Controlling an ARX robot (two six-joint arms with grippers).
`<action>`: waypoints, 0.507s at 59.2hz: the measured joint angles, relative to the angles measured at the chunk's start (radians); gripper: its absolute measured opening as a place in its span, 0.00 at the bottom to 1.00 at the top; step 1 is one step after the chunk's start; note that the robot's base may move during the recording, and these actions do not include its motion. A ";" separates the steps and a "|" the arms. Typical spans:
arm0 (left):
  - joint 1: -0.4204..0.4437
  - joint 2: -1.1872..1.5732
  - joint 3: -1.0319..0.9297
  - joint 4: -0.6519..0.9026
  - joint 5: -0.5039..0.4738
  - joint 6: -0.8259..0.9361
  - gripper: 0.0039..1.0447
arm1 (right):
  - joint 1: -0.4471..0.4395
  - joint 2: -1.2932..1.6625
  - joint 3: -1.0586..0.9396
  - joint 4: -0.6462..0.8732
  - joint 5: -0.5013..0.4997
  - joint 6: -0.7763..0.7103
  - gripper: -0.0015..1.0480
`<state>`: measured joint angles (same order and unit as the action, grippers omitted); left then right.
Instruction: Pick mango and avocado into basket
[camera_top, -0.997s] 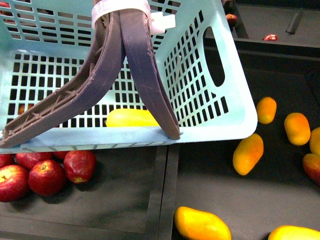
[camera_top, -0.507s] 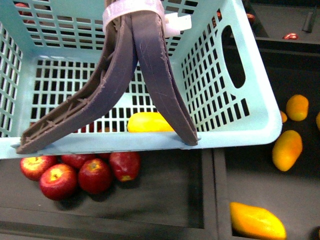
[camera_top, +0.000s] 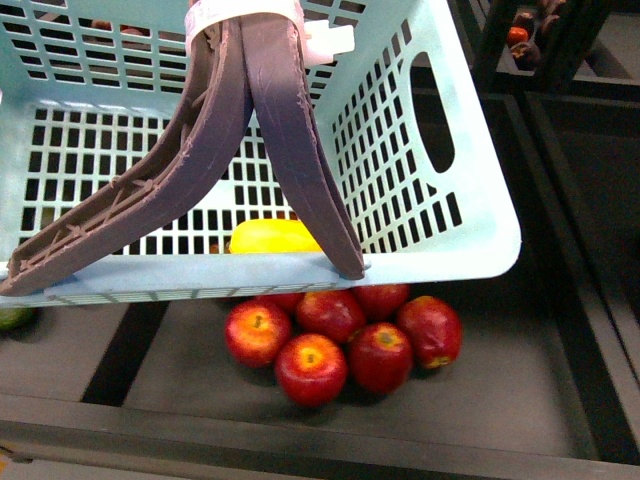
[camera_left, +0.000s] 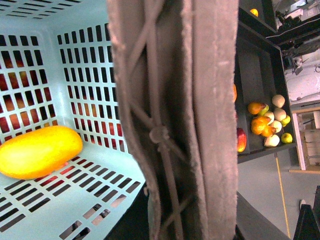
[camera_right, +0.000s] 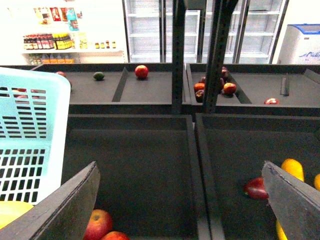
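One of the two fruits is accounted for: the mango (camera_top: 272, 236) lies on the floor of the basket (camera_top: 480, 250), at 6 o'clock in the front view, touching or just beside the near wall. The basket hangs above a bin, its two handles (camera_top: 290, 130) drawn together at 12 o'clock. A cluster of red apples (camera_top: 340, 340) sits beneath its near edge at 6 o'clock.

The left gripper shows its jaws at the bottom of the left wrist view, on either side of the handles. The left wrist view is filled by the handles seen close up, which suggests that arm carries the basket, but I cannot tell whether the pincer is clamped.

The right gripper (camera_right: 180, 172) is spread wide with nothing between its fingers (camera_right: 65, 205), poised over a dark bin beside the basket, with red apples at its near left.

The avocado (camera_right: 99, 76) is not in the basket. It appears as a small, dark green, egg-shaped fruit alone on the far shelf (camera_right: 150, 90) in the right wrist view, well apart from the gripper. At that range the identification is probable, not confirmed. A green sliver (camera_top: 12, 318) at 8 o'clock in the front view, half hidden under the basket, cannot be identified.

Handling assessment: the avocado should be firm, fairly heavy for its size, smooth-skinned, and apt to roll or slip from a pinch near its narrow end. The recommended hold is across the widest part, jaws square to the long axis, with moderate pressure, since ripe flesh bruises. The main risk is nudging it before closing.
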<state>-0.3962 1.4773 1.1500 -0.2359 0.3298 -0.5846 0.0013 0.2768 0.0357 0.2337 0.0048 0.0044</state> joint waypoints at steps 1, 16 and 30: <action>0.000 0.000 0.000 0.000 0.003 0.000 0.16 | 0.000 0.000 0.000 0.000 0.000 0.000 0.92; -0.002 0.000 0.000 0.000 0.003 0.000 0.16 | 0.000 0.000 0.000 0.000 0.000 0.000 0.92; 0.000 0.000 0.000 0.000 -0.006 0.000 0.16 | 0.000 0.000 -0.002 -0.002 -0.003 0.000 0.92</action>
<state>-0.3962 1.4773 1.1500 -0.2359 0.3233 -0.5842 0.0017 0.2764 0.0334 0.2321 0.0021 0.0040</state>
